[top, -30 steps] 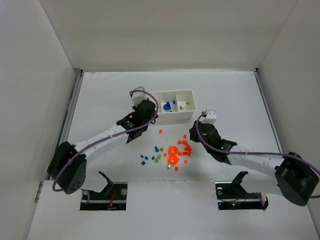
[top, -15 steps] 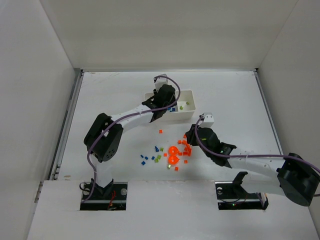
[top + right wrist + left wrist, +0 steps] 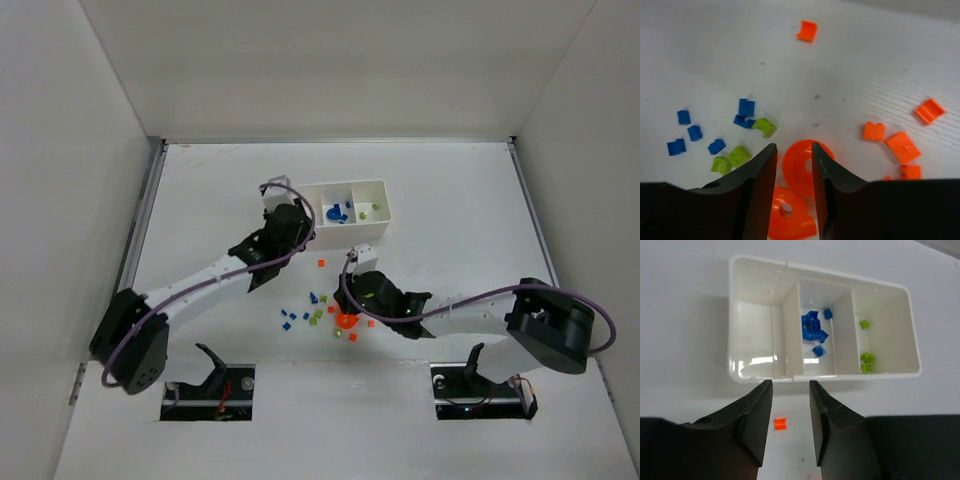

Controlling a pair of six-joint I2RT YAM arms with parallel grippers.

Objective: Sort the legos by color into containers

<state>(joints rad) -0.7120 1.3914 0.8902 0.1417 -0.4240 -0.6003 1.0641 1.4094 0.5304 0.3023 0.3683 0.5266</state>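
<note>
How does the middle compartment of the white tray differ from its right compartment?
The middle compartment holds blue bricks; the right compartment holds yellow-green bricks. The middle one holds several pieces, mostly close together; the right one holds three, one apart from the other two. The middle compartment looks narrower than the right one. Both are parts of one white tray, and each holds a single colour.

One tray (image 3: 752,330), three compartments: about four blue bricks (image 3: 812,326) in the middle, three green bricks (image 3: 867,357) on the right. On the bench (image 3: 880,65): six blue, four green, two orange discs (image 3: 796,172), at least five small orange bricks (image 3: 873,131).
</note>
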